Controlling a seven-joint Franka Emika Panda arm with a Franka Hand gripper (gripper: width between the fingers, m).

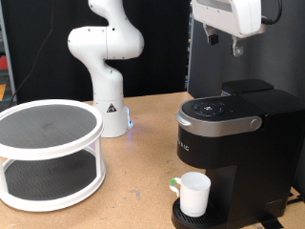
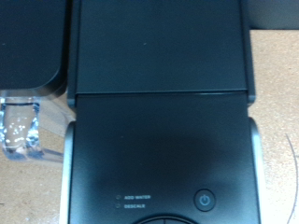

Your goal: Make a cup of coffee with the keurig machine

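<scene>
We hover our gripper (image 1: 225, 43), state unclear, above the keurig machine (image 1: 233, 134); the cup (image 1: 194, 194) on its tray looks light, rigid, best gripped by the rim.

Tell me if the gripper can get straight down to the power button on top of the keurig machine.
Probably yes. The gripper hangs above the keurig machine, and nothing shows between them. The wrist view looks down on its lid, with the power button uncovered.

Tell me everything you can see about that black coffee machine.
The boxy matte-black coffee machine stands on the wooden table at the exterior view's right. Its round top has a silver-grey arched handle, lid shut. A white mug with a green handle sits on its base. The wrist view shows a power button beside "ADD WATER" and "DESCALE" labels.
</scene>
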